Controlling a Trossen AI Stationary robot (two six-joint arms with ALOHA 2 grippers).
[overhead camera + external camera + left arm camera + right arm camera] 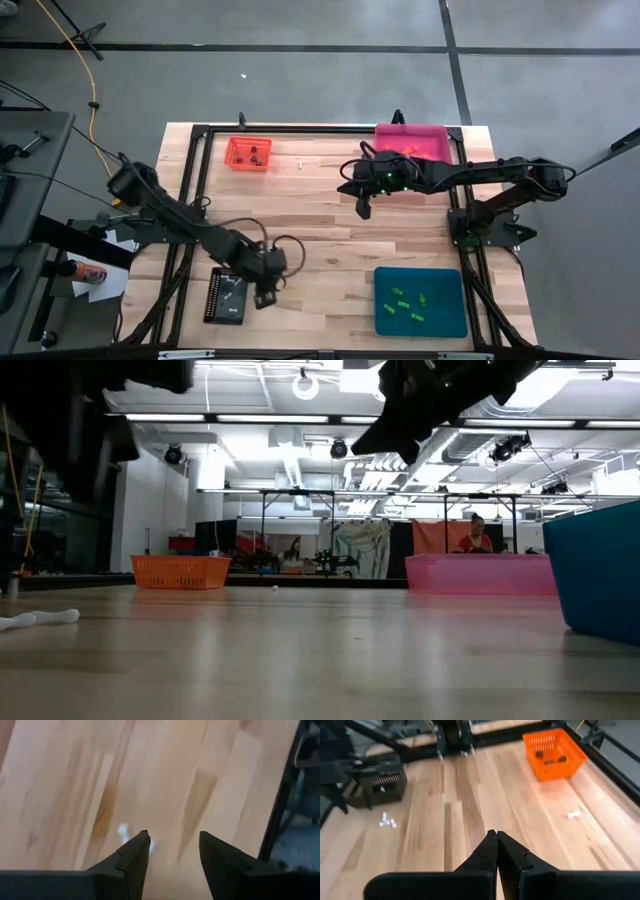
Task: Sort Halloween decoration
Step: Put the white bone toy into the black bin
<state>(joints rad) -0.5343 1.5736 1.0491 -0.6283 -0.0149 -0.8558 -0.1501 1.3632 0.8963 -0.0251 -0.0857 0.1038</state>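
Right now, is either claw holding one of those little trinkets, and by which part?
No. The left claw is open over a white trinket on the table; the right claw is shut, empty, above bare wood.

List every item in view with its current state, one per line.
left gripper: open, low over the table beside a white trinket
right gripper: shut, empty, above mid-table
orange tray: holds dark trinkets
teal tray: holds green trinkets
pink tray: holds something orange
black tray: holds small white pieces
white bone-shaped trinket: loose on the table near the orange tray
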